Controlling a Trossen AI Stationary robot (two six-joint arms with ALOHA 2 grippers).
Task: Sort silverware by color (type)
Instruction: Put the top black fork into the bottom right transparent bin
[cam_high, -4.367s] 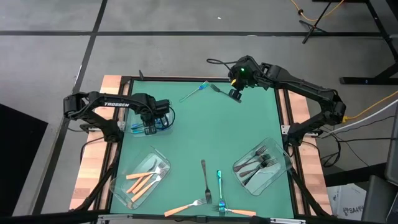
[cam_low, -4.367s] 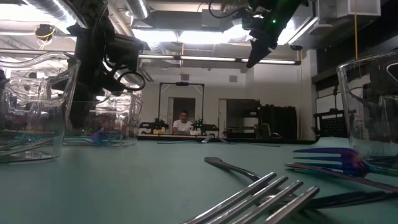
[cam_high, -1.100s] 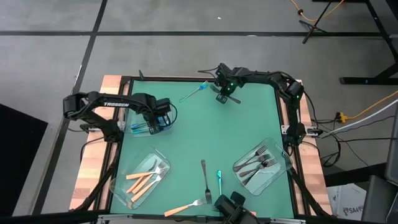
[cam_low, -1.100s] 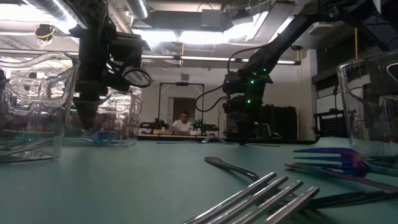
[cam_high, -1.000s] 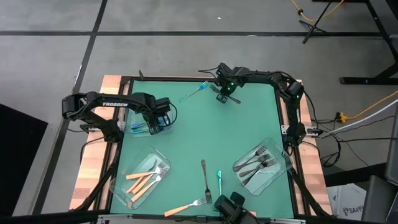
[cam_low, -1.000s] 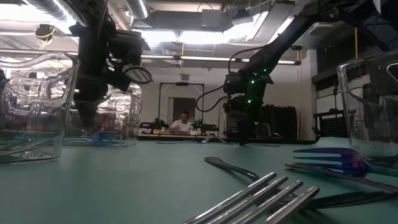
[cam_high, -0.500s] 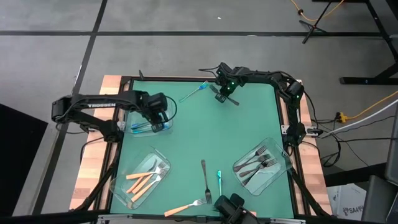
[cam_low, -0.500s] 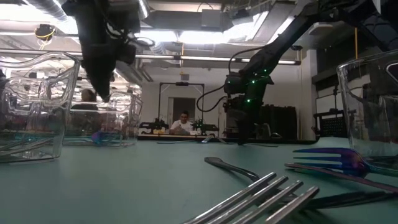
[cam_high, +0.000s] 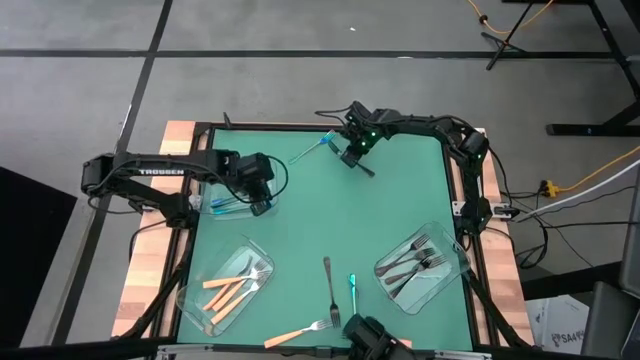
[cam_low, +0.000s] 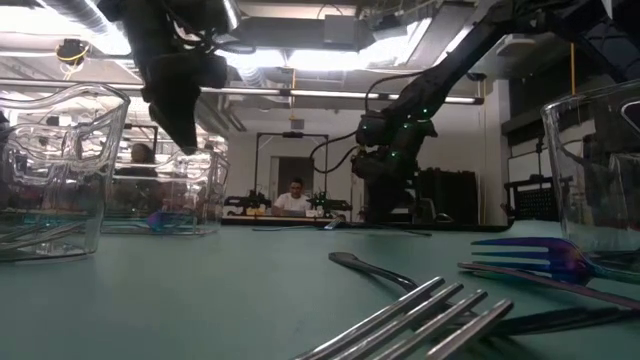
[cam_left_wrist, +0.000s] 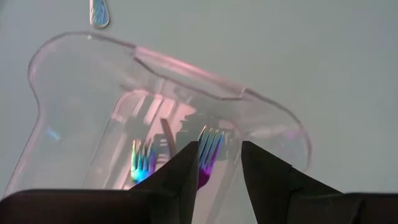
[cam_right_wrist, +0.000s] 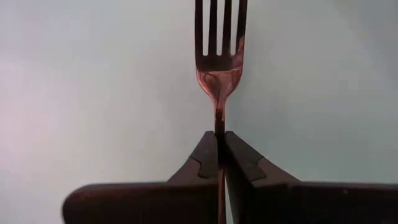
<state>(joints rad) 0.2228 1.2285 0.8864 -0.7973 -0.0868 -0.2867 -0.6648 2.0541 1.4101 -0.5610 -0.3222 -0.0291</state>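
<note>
The right gripper (cam_right_wrist: 220, 144) was at the far edge of the green counter (cam_high: 330, 210), its jaws clamped on the slim neck of a dark fork (cam_right_wrist: 219, 43), whose tines pointed away from the wrist. Just beside it on the counter lay a blue-handled fork (cam_high: 312, 147). The left gripper (cam_high: 262, 198) hung over the clear tray (cam_high: 228, 205) at the counter's left side, jaws apart and holding nothing; two iridescent blue forks (cam_left_wrist: 208, 149) lay in that tray (seen through its wall). Nearer the front, another tray (cam_high: 228, 285) held the orange-handled forks (cam_high: 232, 285), and a third tray (cam_high: 418, 266) on the right held the dark forks (cam_high: 415, 262). Loose on the counter near the front edge were a dark fork (cam_high: 330, 283), a teal fork (cam_high: 352, 290) and an orange fork (cam_high: 298, 333).
</note>
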